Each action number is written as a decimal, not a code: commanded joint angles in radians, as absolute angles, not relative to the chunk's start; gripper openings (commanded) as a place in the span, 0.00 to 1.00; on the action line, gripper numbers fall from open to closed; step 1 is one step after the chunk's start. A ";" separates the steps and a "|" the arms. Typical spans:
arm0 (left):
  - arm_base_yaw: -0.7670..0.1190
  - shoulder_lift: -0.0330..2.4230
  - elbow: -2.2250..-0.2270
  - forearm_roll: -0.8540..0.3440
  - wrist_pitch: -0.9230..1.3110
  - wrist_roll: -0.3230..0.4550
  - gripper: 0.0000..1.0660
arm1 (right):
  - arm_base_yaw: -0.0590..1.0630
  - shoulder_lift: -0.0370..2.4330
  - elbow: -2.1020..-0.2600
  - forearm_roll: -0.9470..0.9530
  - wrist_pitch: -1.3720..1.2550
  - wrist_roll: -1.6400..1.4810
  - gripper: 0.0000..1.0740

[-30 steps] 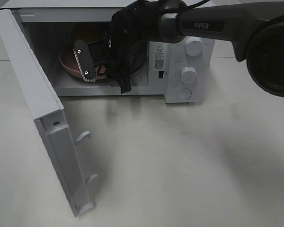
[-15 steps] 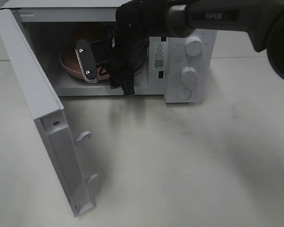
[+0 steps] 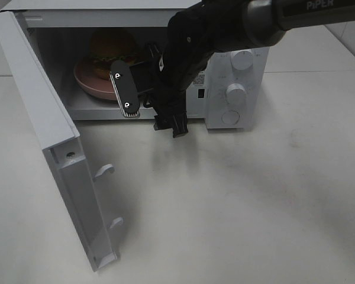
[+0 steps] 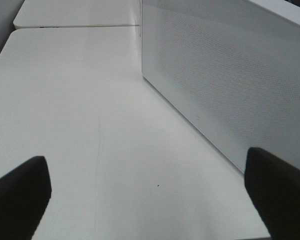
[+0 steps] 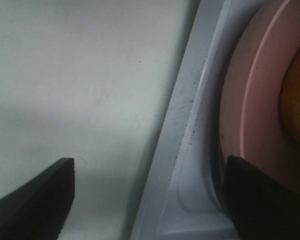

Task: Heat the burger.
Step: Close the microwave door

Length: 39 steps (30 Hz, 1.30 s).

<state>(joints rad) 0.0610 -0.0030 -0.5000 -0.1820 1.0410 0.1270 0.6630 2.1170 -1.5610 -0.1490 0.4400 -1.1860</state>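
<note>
- The microwave (image 3: 248, 74), door (image 3: 41, 118) open, holds a pink plate (image 3: 92, 87) carrying the burger (image 3: 109, 47).
- Right claw (image 5: 150, 205) at its mouth: jaws spread, empty.
- Left claw (image 4: 150, 200) over the counter (image 4: 90, 125): wide apart, empty.

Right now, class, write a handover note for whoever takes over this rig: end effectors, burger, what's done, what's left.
Left end effector: open, empty, beside the open door.
Right end effector: open, empty, at the microwave mouth, by the pink plate.
Burger: on that plate, inside the microwave.
Done: burger loaded, released.
Left: pull the right arm clear, shut the door, set the knobs.
</note>
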 commanded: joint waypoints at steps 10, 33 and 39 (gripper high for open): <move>0.059 -0.001 -0.497 -0.183 1.039 0.124 0.94 | 0.667 1.937 -1.329 -0.149 0.421 -1.106 0.71; 0.059 -0.001 -0.497 -0.183 1.039 0.124 0.94 | 0.667 1.603 -0.936 -0.146 0.433 -0.728 0.71; 0.059 -0.001 -0.497 -0.183 1.039 0.124 0.94 | 0.667 1.513 -0.882 -0.146 0.466 -0.610 0.71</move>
<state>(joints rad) 0.0610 -0.0030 -0.5000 -0.1820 1.0410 0.1270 0.6630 1.5260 -0.8860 -0.1490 0.4540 -0.6320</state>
